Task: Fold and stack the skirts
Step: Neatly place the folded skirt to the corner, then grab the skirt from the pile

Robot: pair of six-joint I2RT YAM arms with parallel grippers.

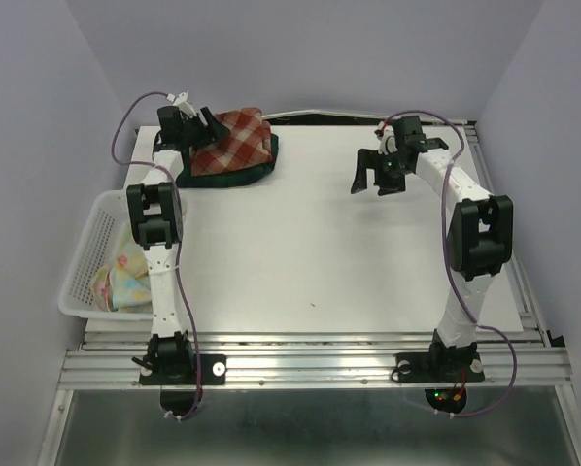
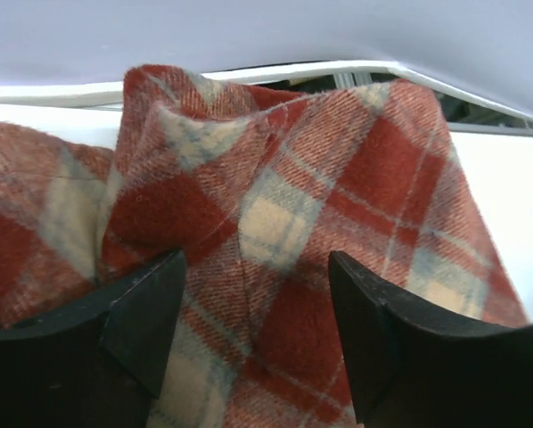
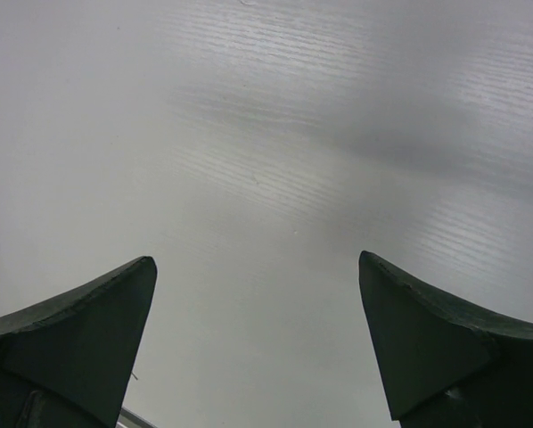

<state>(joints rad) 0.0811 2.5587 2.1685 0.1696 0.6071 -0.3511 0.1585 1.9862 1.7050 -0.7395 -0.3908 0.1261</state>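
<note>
Stacking step in hand: left fingers (image 2: pixel 142 312) stood partly open, red-and-cream plaid skirt (image 2: pixel 275 205) bunched between them, unpinched, atop the dark plaid skirt (image 1: pixel 227 178); right fingers (image 3: pixel 79 330) gaped wide above the counter (image 3: pixel 266 134), empty; next, likely smoothing it, then fetching the pastel skirt (image 1: pixel 120 277)

No text, label, brand, number or sign can be read in any of the views.
</note>
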